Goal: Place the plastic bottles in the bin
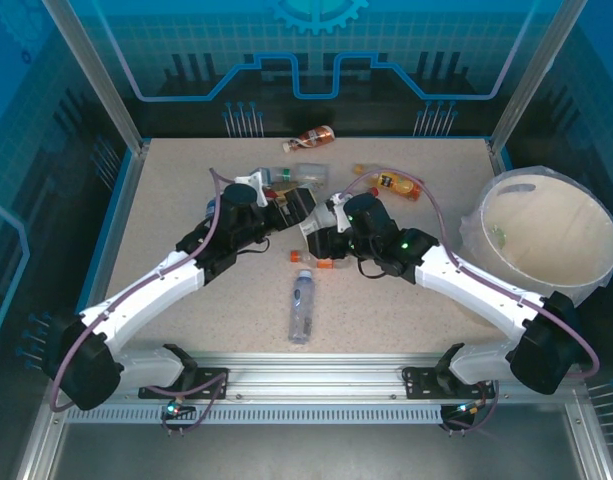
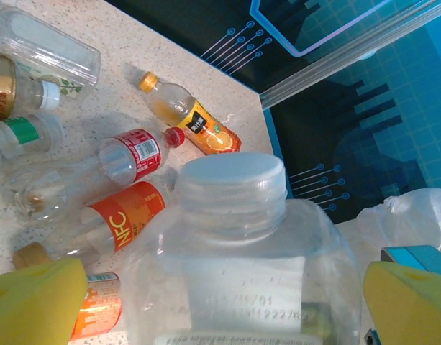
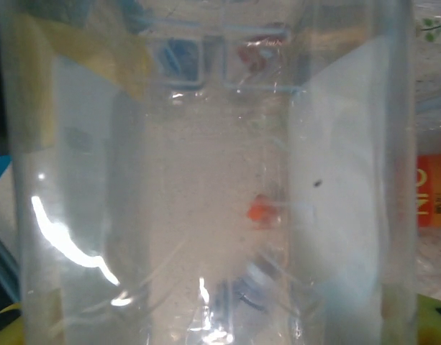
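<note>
A clear square plastic bottle [image 2: 242, 273] with a white cap [image 2: 233, 183] hangs in the air between both arms. My left gripper [image 2: 227, 295] is open, its yellow fingers [image 2: 37, 302] standing clear of the bottle's sides. My right gripper [image 3: 220, 323] is shut on this clear bottle [image 3: 213, 180], which is pressed close against that camera. From above, the left gripper [image 1: 296, 207] and right gripper [image 1: 322, 232] meet at mid-table. More plastic bottles lie around them: orange juice [image 1: 398, 184], blue-capped [image 1: 301, 305], brown [image 1: 311, 137]. The bin [image 1: 586, 285] stands at the right.
Below the left wrist lie an orange-juice bottle [image 2: 195, 122], a red-labelled bottle [image 2: 137, 152], an orange NFC bottle [image 2: 123, 215], a green-labelled one [image 2: 22, 133] and a clear container [image 2: 51, 47]. A small orange-capped bottle [image 1: 312, 259] lies under the grippers. Dark and blue printed panels stand behind and beside the table.
</note>
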### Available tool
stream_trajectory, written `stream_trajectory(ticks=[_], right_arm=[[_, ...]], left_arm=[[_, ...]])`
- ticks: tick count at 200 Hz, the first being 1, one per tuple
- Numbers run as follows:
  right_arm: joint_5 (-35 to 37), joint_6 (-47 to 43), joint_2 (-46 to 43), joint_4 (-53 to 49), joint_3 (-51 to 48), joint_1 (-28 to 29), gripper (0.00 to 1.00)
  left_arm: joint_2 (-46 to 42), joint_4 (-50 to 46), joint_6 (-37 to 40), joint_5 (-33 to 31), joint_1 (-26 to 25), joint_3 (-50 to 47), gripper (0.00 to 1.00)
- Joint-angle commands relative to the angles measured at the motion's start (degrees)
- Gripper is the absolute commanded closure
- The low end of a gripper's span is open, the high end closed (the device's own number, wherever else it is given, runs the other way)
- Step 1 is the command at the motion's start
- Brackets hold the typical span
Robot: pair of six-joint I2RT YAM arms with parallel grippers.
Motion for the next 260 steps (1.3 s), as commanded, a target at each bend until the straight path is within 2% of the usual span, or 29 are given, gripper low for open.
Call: stream_trajectory(ticks=[1,19,51,68,117,141,169,190,214,241,260], right_arm=[[5.26,-2.28,-1.41,-4.86,3.14,-0.75,0.61],[8.63,-3.68,-2.26,-8.09,4.61,-1.55,0.62],[19.98,-7.49,-4.01,-17.02,10.13,-2.34,0.62],[25.59,-10.36,-5.09,-21.53,14.00,-2.31,0.63],[46.20,-19.05,-8.67,-30.32,23.45,-2.98,0.63],[49.51,-21.68,-11.43,-30.90,25.25,-5.92,0.63],[51.05,-22.91,-15.94,-30.40,25.90,-12.02,0.62],[55.14,-23.93,-19.41,-30.18,24.85,-16.56,0.62],[52.36,-23.34,-22.49,-30.35,21.61,-25.29,0.62],[38.87,-19.44,-22.74,-34.32,19.33,-41.81,0.60],[30.25,-17.99,-20.78,-36.68,19.43,-51.26,0.59]], left_arm=[[-3.23,-3.55,3.12,-2.88,-0.31,3.17,0.01],[-4.74,-5.33,2.99,-5.91,-0.25,3.23,0.01],[-7.47,-8.38,-3.49,-17.94,-0.29,0.20,0.01],[-8.18,-9.35,-6.31,-21.67,-0.27,-1.30,0.01],[-7.36,-3.40,-2.63,-18.53,-0.27,-4.77,0.01],[-6.24,-1.40,-3.06,-17.62,-0.29,-5.43,0.01],[-4.62,-0.53,-3.87,-16.43,-0.27,-5.09,0.01],[-3.28,-1.87,-4.60,-16.27,-0.26,-4.07,0.01],[-1.91,-3.14,-6.33,-16.31,-0.36,-3.08,0.01],[-0.31,-2.84,-8.52,-15.57,-0.40,-2.92,0.01],[0.89,-1.99,-7.72,-14.49,-0.39,-2.47,0.01]])
